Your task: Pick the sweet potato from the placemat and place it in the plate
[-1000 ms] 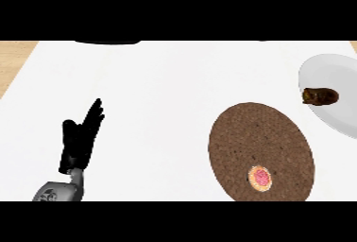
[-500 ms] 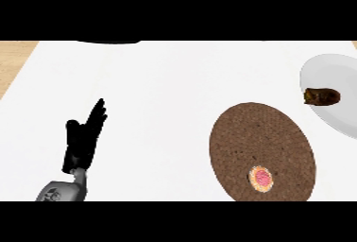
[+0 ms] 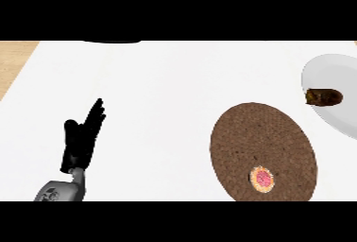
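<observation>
On the plate (image 3: 327, 71) lies the sweet potato (image 3: 323, 97); seemingly unlabelled.

White counter top (image 3: 174, 94) fills view; tan wood strip (image 3: 12, 61) along left edge, even light
</observation>
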